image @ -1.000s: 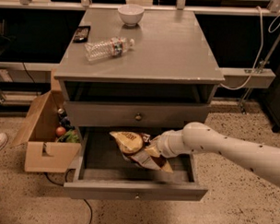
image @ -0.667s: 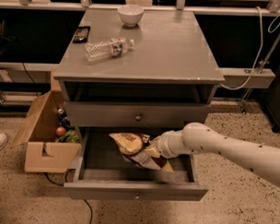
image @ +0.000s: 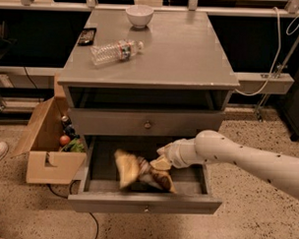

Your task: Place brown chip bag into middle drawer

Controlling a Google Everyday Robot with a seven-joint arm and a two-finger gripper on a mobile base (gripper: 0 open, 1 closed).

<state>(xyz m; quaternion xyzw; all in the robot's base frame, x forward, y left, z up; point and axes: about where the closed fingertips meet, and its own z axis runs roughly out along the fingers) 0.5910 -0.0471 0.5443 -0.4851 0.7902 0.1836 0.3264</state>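
Camera view, from the front edge back: middle drawer pulled wide open, small round knob on its front. Inside it, brown chip bag, low down near the front of the drawer and smeared as if moving. Lower now than a moment ago, when held higher up and further back over the drawer. Looks like a drop or a let-go, so most likely the main job nearly done. Nothing else seen in that drawer. Just behind the bag and seeming to touch its upper right end, gripper on the white arm, reaching in from the right. Not gripping the bag, already loose. Probably only left to lift the arm out. Above, closed drawer with its own knob. Off to the left on the floor, open cardboard box with something round and red, something green and a small can or bottle inside. Farther back, on the cabinet top, clear water bottle on its side, dark flat thing near it, and white bowl at the far edge, inside not seen.
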